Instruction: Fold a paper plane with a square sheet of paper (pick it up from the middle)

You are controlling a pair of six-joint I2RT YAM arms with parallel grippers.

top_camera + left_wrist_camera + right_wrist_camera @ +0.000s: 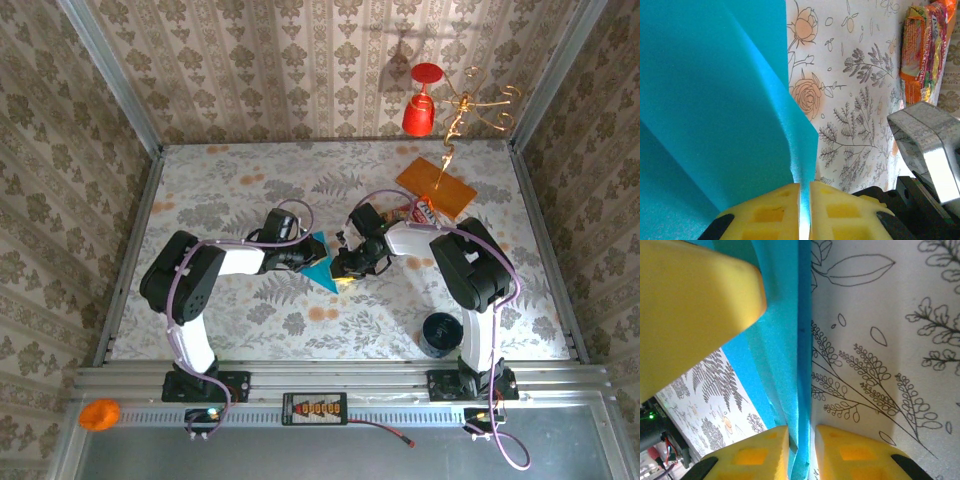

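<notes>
Sheet: the square sheet of paper, plain teal and partly folded, is held up over the middle of the table, between the two arms.
Left hand: the left hand has its yellow fingers slightly apart around the sheet's lower edge.
Right hand: the right hand is part open around the doubled, creased edge, which lies in its narrow gap.
Handling: probably very light, thin and limp; likely to buckle or tear if the hands pull apart.
Hold: best beside the crease, where the layers are stiffest.
Textures: matte paper; flat floral-printed table; glossy snack packet nearby.
</notes>
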